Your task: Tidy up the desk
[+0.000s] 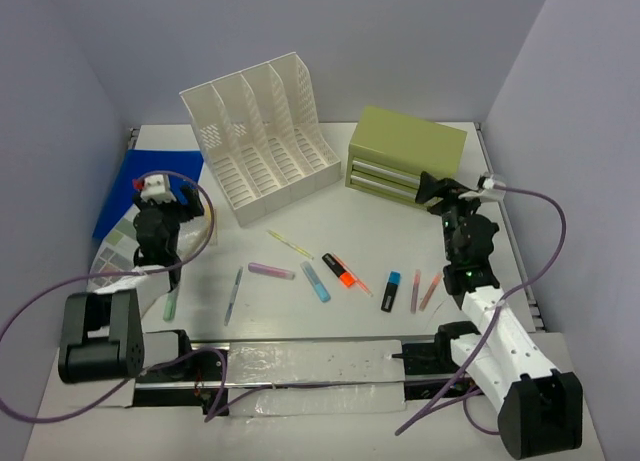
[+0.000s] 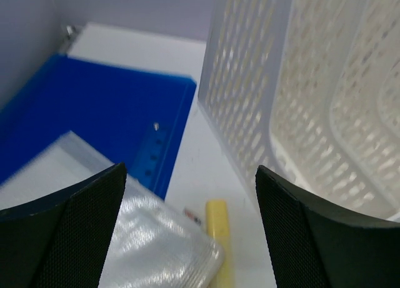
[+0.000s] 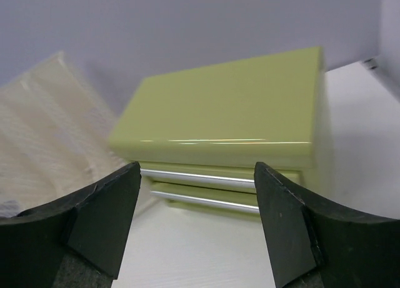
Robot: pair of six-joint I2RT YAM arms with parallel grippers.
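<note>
Overhead view of the work area, with both wrist views.

The desk [image 1: 300, 216], a broad white tabletop, lies between pale walls and carries every item listed here.

**Far left:** A blue folder [image 1: 145, 181] lies flat, and a stack of clear plastic sleeves [image 1: 112, 256] overlaps its near corner. The left gripper [image 2: 189, 169] hovers above the folder's right edge. Its jaws are spread wide and nothing is between them. Below it, a pale yellow stick [image 2: 219, 238] lies just beside the sleeves. A small printed label [image 2: 194, 214] at the stick's tip is too blurred to read. A pale green pen [image 1: 170, 303] rests beside the left arm.

**Left of centre:** A white slotted file rack [image 1: 262, 131] with several bays stands near the right side of the left gripper.

**Centre:** Writing tools are scattered loosely in front of the rack.
- a grey pen [image 1: 234, 293]
- a purple marker [image 1: 271, 270]
- a thin yellow pen [image 1: 290, 244]
- a light-blue highlighter [image 1: 316, 281]
- an orange-and-black highlighter [image 1: 339, 269]
- a black-and-blue marker [image 1: 390, 291]
- two pink pens [image 1: 423, 291]

Any printing on these tools is too small to read.

**Right:** An olive-green drawer box [image 1: 405, 146] stands at the back of the desk, and two silver handles [image 3: 200, 177] run across its front. The right gripper [image 3: 197, 169] faces that front but does not touch it. Its jaws are held wide apart and grasp nothing.
</note>
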